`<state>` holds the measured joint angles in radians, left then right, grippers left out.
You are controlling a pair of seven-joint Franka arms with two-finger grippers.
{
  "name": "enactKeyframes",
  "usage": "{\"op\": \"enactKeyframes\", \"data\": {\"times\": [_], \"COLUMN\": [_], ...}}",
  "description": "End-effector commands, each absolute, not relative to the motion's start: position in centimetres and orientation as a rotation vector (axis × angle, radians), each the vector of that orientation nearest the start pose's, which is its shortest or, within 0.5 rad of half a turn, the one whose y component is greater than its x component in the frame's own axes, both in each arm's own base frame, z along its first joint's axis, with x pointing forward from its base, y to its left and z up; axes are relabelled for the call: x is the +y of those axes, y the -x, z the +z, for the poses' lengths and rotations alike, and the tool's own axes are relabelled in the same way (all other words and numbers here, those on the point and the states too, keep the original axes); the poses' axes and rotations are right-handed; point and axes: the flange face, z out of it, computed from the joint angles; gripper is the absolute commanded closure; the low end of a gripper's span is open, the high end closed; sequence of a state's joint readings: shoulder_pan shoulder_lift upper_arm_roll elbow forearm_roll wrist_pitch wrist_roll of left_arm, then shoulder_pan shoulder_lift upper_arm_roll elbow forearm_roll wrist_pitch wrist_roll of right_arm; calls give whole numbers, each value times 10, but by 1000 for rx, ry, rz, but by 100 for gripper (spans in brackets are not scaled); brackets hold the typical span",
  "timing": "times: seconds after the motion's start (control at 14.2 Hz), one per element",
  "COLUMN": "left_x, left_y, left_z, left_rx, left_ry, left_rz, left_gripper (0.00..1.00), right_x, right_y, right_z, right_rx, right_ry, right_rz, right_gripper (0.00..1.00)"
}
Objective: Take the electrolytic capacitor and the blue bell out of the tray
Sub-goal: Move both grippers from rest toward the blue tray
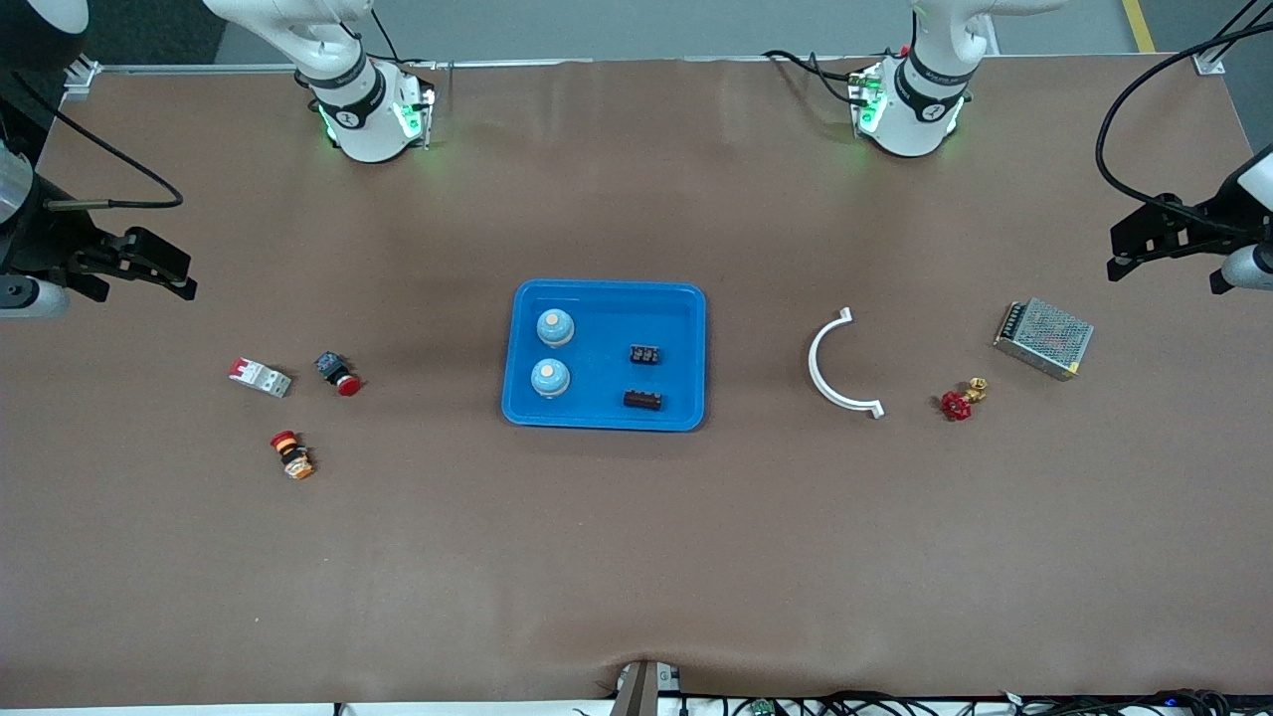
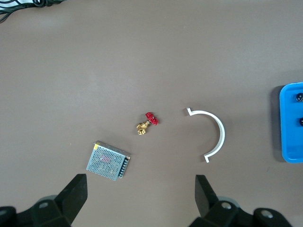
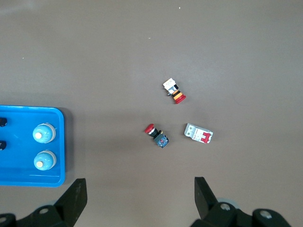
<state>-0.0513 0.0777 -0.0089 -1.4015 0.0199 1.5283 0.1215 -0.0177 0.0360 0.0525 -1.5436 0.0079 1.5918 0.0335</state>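
Two blue-and-white dome bells (image 1: pixel 555 326) (image 1: pixel 549 378) stand in a blue tray (image 1: pixel 607 288) at the table's middle. Two small black capacitors (image 1: pixel 645 354) (image 1: pixel 642 400) lie in the tray too, toward the left arm's end. The right wrist view shows the bells (image 3: pixel 44 133) and the tray (image 3: pixel 28 179). The left wrist view catches the tray's edge (image 2: pixel 289 156). My left gripper (image 1: pixel 1129 244) (image 2: pixel 140 189) hangs open and empty over the left arm's end of the table. My right gripper (image 1: pixel 164 268) (image 3: pixel 139 189) hangs open and empty over the right arm's end.
A white curved bracket (image 1: pixel 840 363), a red-handled brass valve (image 1: pixel 962 400) and a meshed metal box (image 1: pixel 1044 338) lie toward the left arm's end. A white circuit breaker (image 1: pixel 261 377), a red push button (image 1: pixel 338 373) and an orange-red button (image 1: pixel 290 454) lie toward the right arm's end.
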Motion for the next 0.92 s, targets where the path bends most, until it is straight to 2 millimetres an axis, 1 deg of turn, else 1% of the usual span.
{"op": "enactKeyframes", "data": {"times": [0.0,0.14,0.28,0.42,0.49,0.56,0.63,0.7,0.77,0.85], "left_x": [-33,-33,-41,-43,-49,-50,-55,-68,-83,-99], "left_y": [-575,-575,-577,-577,-577,-578,-579,-579,-579,-577], "left_z": [659,659,655,635,631,630,628,623,617,609], "left_rx": [321,336,316,321,333,316,233,88,-81,-167], "left_ry": [3096,3098,3139,3148,3149,3153,3165,3194,3201,3197], "left_rz": [-89,-89,-86,-26,-20,-20,-14,7,33,58], "left_gripper": [0,0,0,0,0,0,0,0,0,0], "right_x": [17,17,18,23,28,34,48,70,85,106], "right_y": [-566,-566,-566,-566,-566,-565,-564,-560,-557,-553], "right_z": [621,621,624,626,626,626,626,626,625,624], "right_rx": [5,5,10,17,17,60,77,44,53,107], "right_ry": [3147,3147,3148,3132,3132,3129,3127,3123,3124,3124], "right_rz": [-22,-22,-34,-43,-40,-40,-32,-21,-8,3], "right_gripper": [0,0,0,0,0,0,0,0,0,0]}}
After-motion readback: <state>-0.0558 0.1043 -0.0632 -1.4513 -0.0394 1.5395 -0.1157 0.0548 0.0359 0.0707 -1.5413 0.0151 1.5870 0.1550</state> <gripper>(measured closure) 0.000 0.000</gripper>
